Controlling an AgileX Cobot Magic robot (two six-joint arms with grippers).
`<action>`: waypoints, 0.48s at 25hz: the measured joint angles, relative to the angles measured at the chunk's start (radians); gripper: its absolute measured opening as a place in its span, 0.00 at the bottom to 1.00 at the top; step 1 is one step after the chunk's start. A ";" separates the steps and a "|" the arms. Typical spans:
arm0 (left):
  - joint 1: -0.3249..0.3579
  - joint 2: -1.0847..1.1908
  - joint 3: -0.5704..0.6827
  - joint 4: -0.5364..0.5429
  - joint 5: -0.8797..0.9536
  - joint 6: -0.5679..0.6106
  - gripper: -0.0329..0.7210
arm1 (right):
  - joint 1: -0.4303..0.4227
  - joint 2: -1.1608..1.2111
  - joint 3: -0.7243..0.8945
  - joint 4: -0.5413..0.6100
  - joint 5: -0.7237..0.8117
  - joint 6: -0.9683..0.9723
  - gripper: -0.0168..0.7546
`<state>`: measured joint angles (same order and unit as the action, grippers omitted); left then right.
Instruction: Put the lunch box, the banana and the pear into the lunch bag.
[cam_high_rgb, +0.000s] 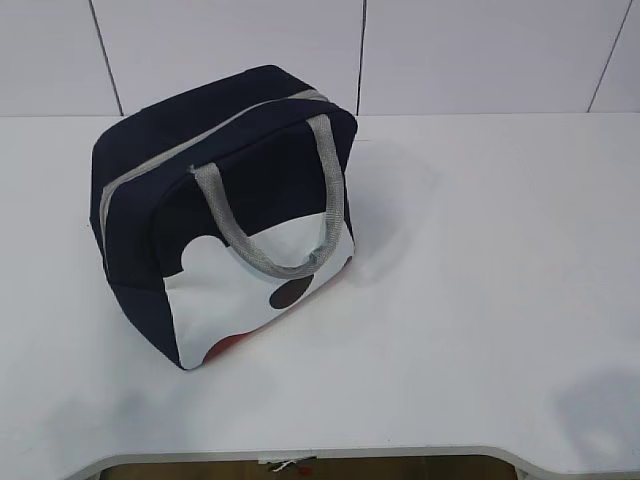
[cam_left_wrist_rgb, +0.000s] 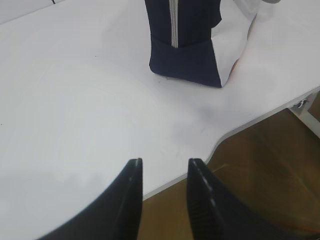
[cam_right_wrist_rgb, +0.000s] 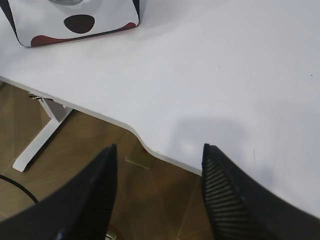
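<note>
- One lunch bag (cam_high_rgb: 225, 215) stood on the white table (cam_high_rgb: 480, 300), left of centre toward the far side; no other item lay in sight.
- Its zipper (cam_high_rgb: 200, 142) looked closed, running along the top from near-left to far-right, which was the bag's long axis; one grey handle (cam_high_rgb: 275, 215) drooped over the spotted white side facing near-right.
- The exterior view showed no arms.
- The left wrist view showed the left hand (cam_left_wrist_rgb: 164, 167) open and empty above the near table edge, facing the bag's narrow end.
- The right wrist view showed the right hand (cam_right_wrist_rgb: 160, 152) spread wider, empty, over the near edge, with floor (cam_right_wrist_rgb: 75, 145) below.
</note>
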<state>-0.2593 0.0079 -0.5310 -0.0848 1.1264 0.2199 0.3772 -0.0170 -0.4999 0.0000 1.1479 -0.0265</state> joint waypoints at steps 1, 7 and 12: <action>0.003 0.000 0.000 -0.007 0.000 -0.002 0.36 | 0.000 0.000 0.000 0.000 -0.002 0.000 0.59; 0.153 0.000 0.000 -0.037 0.000 -0.002 0.36 | -0.114 0.000 0.000 0.000 -0.003 0.000 0.59; 0.283 0.000 0.000 -0.045 0.000 -0.004 0.36 | -0.291 0.000 0.000 0.000 -0.003 0.000 0.59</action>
<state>0.0239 0.0079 -0.5310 -0.1294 1.1264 0.2162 0.0857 -0.0170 -0.4999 0.0000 1.1444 -0.0265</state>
